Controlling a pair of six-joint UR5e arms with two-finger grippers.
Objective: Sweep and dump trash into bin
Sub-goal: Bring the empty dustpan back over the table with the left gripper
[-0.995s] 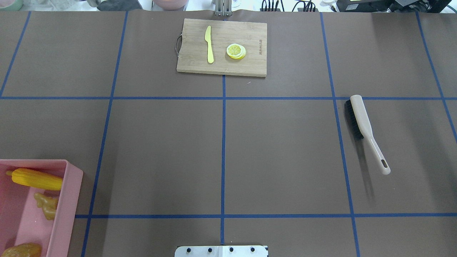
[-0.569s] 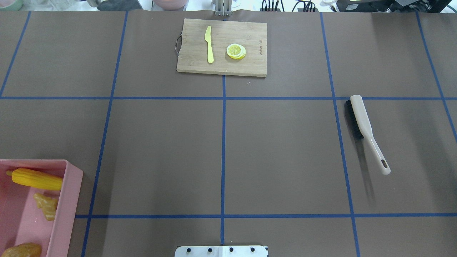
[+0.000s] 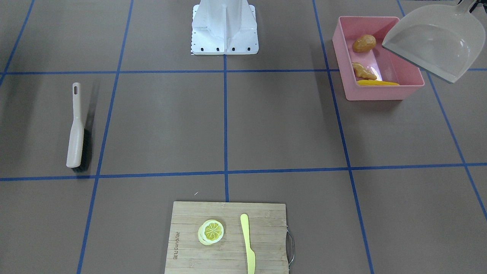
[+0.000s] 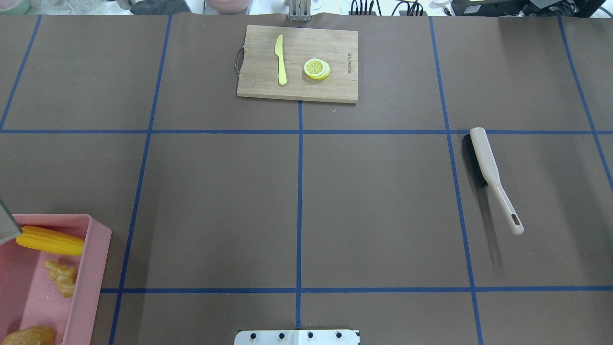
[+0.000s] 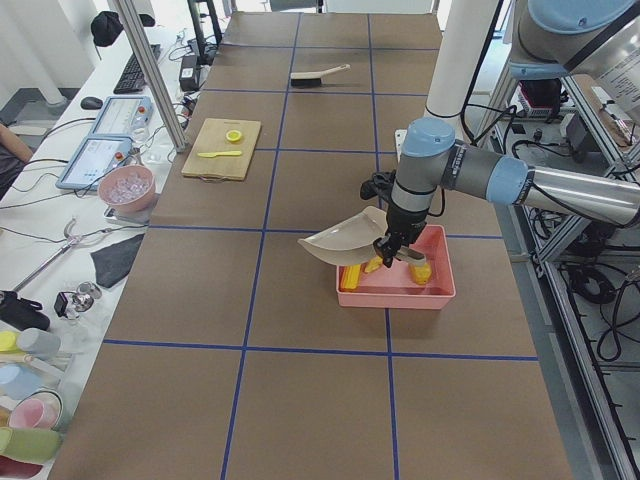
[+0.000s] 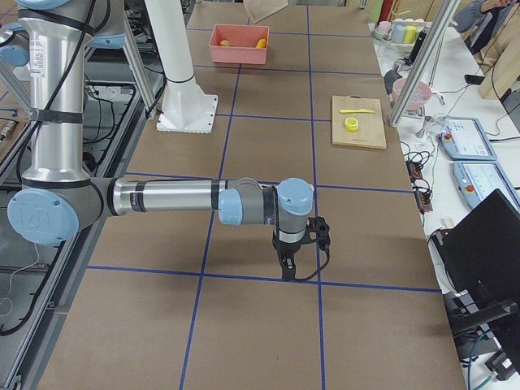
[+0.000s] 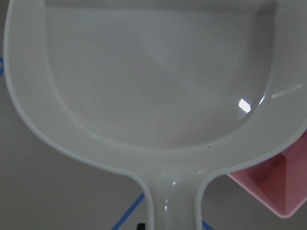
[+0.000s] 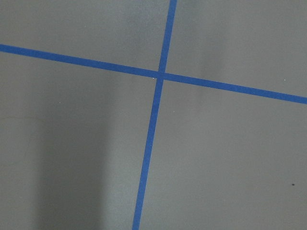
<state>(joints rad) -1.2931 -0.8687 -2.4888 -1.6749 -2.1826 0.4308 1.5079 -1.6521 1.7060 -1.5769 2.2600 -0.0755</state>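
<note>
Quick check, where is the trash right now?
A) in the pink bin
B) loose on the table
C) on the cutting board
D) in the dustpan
A: the corn cob, potato and ginger root lie inside the pink bin; the raised dustpan is empty.

A robotics lab: a table (image 4: 383, 215) papered brown and gridded in blue tape (image 4: 300, 191), with a white pedestal (image 3: 224, 26) bolted on it and a jointed arm (image 6: 162, 197) reaching over it. Beside the table, a bench (image 5: 60, 215) carries touchscreen pendants (image 5: 98, 160) (cables everywhere) and a keyboard (image 5: 131, 72).
</note>
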